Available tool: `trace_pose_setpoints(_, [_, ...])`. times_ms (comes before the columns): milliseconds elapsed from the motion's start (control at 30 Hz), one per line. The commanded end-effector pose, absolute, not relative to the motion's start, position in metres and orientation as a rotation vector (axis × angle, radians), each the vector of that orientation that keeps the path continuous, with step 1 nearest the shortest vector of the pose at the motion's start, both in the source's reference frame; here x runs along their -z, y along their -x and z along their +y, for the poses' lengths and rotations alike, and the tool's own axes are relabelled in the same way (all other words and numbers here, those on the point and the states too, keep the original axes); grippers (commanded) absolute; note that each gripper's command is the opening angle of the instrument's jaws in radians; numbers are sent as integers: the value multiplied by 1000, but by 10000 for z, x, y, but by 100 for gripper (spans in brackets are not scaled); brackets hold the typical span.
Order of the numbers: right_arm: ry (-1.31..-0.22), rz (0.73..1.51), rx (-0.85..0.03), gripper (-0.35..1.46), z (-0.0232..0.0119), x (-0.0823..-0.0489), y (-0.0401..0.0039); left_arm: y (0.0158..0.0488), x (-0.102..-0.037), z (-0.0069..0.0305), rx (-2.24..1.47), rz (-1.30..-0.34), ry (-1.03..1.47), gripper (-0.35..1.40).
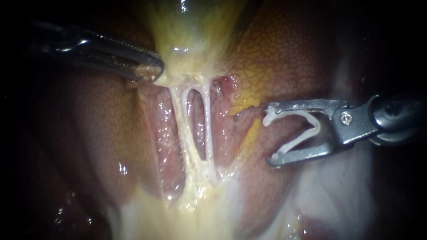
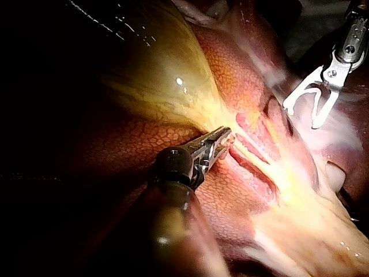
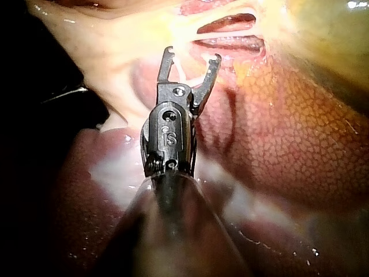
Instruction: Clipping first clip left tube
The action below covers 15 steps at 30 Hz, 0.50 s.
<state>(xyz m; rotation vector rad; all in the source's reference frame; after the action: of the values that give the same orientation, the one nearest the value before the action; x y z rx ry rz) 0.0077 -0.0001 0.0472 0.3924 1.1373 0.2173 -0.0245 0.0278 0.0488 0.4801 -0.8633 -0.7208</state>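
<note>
While the left instrument pinches the gallbladder above two tubes, the right instrument, jaws wide yet cradling one open clip, hangs right of both, apart.

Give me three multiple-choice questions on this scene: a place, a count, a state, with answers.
1. Where is the clip? A closed around a tube; B lying loose; C in the right instrument's jaws, clear of both tubes.
2. How many pale tubes show? A one; B two; C four.
3. The left instrument's jaws are: A shut on the gallbladder's narrow end; B open; C holding a clip.
Answers: C, it sits beside the tubes; B, left tube and right tube; A, they pinch yellowish tissue.
</note>
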Motion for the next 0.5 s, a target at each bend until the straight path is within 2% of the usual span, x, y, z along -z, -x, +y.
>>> trace_pose_setpoints(33, [-392, 1137, -217, 59, -1, -471, -77, 245, -488, 278, 720, -863, -480, -35])
trace_pose_setpoints(300, [-408, 1145, -224, 59, -1, -471, -79, 245, -488, 277, 720, -863, -480, -35])
trace_pose_setpoints(500, [-461, 1188, -250, 59, 1, -473, -85, 245, -488, 277, 720, -863, -480, -35])
